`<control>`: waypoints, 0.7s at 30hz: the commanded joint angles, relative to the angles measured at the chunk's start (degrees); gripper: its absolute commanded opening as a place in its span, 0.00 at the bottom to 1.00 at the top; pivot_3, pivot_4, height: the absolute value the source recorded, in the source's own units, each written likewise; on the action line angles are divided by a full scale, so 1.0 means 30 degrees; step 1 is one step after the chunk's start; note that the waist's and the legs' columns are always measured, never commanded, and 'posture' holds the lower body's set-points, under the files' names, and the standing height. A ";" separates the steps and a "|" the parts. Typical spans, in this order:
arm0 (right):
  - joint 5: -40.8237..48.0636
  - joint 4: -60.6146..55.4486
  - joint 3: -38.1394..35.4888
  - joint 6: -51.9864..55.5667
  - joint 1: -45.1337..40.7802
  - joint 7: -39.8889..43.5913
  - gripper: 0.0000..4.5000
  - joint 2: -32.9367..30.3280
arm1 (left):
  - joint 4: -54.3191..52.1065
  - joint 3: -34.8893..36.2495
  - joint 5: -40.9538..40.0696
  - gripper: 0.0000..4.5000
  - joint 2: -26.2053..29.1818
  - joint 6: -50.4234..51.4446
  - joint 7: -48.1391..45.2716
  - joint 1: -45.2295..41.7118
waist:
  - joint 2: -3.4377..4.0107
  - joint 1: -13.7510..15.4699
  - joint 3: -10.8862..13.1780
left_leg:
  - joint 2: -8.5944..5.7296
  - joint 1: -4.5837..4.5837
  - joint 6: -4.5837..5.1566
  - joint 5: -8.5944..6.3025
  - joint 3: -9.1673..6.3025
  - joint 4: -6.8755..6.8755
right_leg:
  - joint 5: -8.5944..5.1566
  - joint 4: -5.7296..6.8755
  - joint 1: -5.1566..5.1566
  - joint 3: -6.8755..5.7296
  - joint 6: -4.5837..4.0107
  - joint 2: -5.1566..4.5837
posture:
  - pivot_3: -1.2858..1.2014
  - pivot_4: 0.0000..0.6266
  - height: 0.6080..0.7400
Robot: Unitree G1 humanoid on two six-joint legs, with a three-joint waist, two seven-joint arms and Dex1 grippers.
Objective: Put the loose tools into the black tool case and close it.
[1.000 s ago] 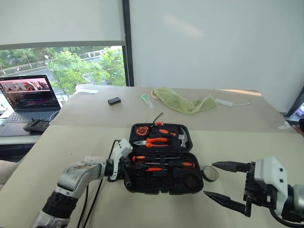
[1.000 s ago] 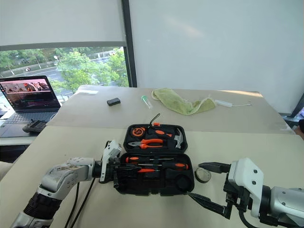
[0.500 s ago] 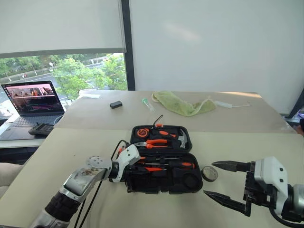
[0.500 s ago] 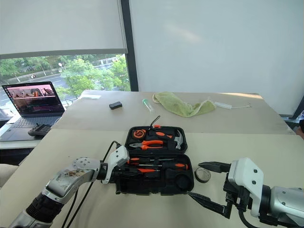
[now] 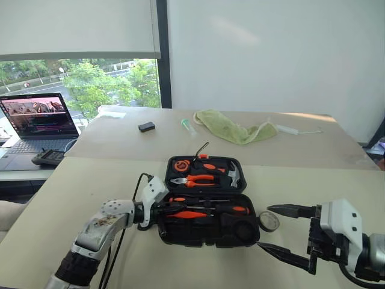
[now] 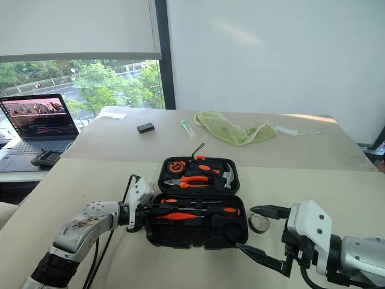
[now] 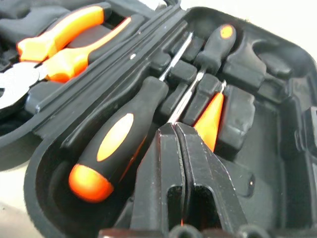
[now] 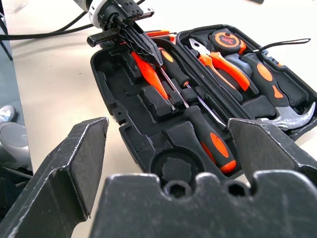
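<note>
On the surface [image 5: 72,186], black tool case [image 5: 207,226] lies open, screwdrivers [image 7: 119,136] slotted; left claw [image 7: 181,134] shut on nothing over utility knife [image 8: 148,74] in the case, right claw [image 5: 283,232] wide, empty; tape roll [image 5: 268,221] outside

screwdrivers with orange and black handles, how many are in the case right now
2, both in the near half of the black tool case: one screwdriver handle toward the left gripper, the other screwdriver reversed. None seem hidden.

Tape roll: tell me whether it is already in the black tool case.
No. The tape roll lies on the table beside the black tool case, whose round slot sits empty.
</note>
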 commanded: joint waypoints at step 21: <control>-0.0013 -0.0317 -0.0298 -0.0194 0.0056 -0.0008 1.00 -0.0092 | -0.0038 0.0719 -0.0839 0.02 -0.1006 -0.0175 -0.0995 -0.1164 | -0.0049 0.0249 0.0031 | -0.0007 -0.0015 0.0007 0.0000 -0.0004 0.0045 | 0.0012 0.0014 0.0006 -0.0014 0.0021 0.0002 | 0.52 0.24 1.00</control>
